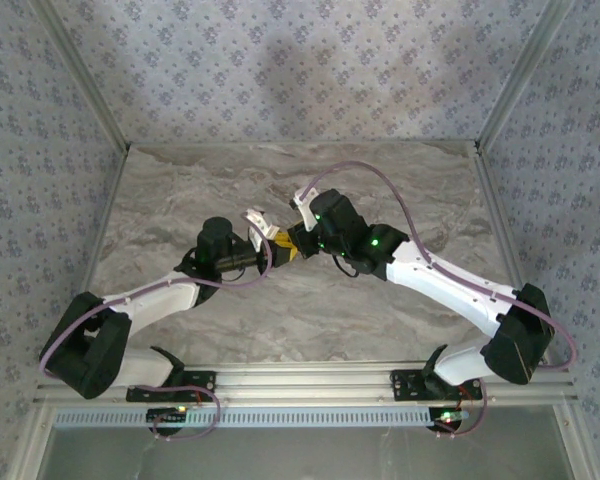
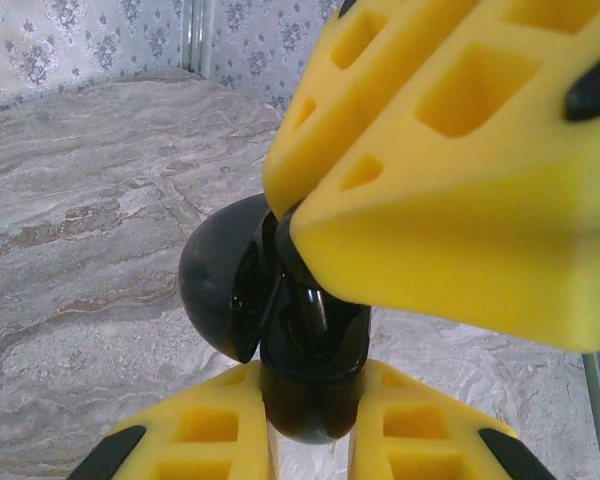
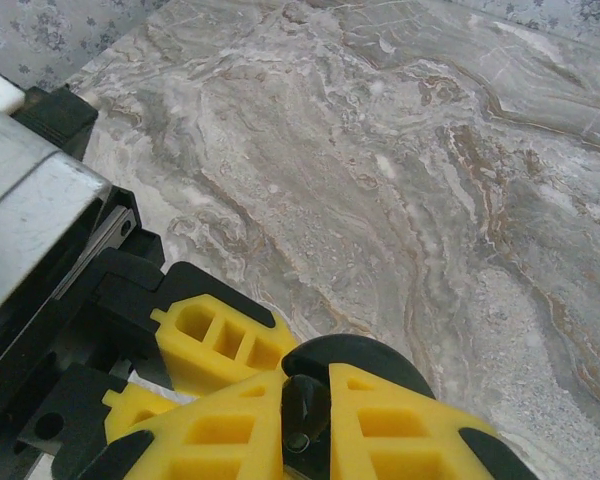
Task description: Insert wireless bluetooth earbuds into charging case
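1. Top external view: both arms reach in over the marble-patterned desk (image 1: pixel 180 190) and meet nose to nose near its middle. The left end effector (image 1: pixel 270 248) and the right end effector (image 1: pixel 292 240) have their yellow fingers touching or nearly so. What they hold is too small and too hidden here to make out.

2. Left wrist view: the left end effector (image 2: pixel 312 400) is clenched on the bulbous lower half of a glossy black charging case (image 2: pixel 220 275), with one yellow finger on each side. The case is lifted clear of the desk (image 2: pixel 80 200), and its domed lid is swung open to the left. The right end effector (image 2: pixel 285 215) comes in from the upper right with its fingers pressed together. Their tips pinch a small black stem piece (image 2: pixel 310 315) that stands in the mouth of the case. I cannot tell whether that piece is loose or part of the case.

3. Right wrist view: the right end effector (image 3: pixel 305 390) is clamped tight on the black stem piece (image 3: pixel 305 420), a dark sliver between its two yellow fingers. Just beyond the tips is the curved black edge of the charging case (image 3: pixel 365 352). The left end effector's yellow fingers (image 3: pixel 215 340) lie against it from the left. The desk (image 3: pixel 380 150) stretches away behind.
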Controlling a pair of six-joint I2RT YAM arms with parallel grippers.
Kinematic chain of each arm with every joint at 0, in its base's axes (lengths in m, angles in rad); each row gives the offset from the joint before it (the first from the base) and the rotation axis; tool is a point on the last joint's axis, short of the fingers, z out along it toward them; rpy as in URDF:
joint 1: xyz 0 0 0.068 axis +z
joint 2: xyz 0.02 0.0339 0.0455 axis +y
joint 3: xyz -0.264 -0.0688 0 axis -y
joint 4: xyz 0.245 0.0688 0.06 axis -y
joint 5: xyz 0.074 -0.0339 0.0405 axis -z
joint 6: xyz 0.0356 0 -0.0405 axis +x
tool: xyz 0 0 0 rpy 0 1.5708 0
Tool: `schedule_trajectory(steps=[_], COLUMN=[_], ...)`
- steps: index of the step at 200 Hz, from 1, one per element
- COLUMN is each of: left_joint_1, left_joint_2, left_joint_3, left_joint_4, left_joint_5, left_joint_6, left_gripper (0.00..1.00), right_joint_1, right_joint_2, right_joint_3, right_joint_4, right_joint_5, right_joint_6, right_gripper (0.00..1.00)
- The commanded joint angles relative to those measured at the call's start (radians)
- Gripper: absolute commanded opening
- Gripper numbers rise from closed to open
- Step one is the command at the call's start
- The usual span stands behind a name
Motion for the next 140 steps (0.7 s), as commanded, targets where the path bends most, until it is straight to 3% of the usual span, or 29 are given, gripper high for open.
schedule_trajectory(steps=[1, 60, 140], left_joint_1=[-0.004, -0.003, -0.004], left_joint_2=[-0.033, -0.037, -0.047], left_joint_3=[0.031, 0.034, 0.037], left_joint_4=[0.050, 0.055, 0.010], left_joint_5=[-0.001, 0.003, -0.001], left_joint_6=[-0.005, -0.005, 0.026], left_gripper=[0.14, 0.14, 0.14], right_joint_1=[0.013, 0.010, 0.010], right_joint_2=[-0.009, -0.022, -0.043], right_joint_3=[0.011, -0.002, 0.016], right_joint_4=[-0.046, -0.061, -0.101], right_joint_5=[-0.051, -0.085, 0.043], right_joint_6=[-0.020, -0.024, -0.024], right_gripper=[0.16, 0.16, 0.16])
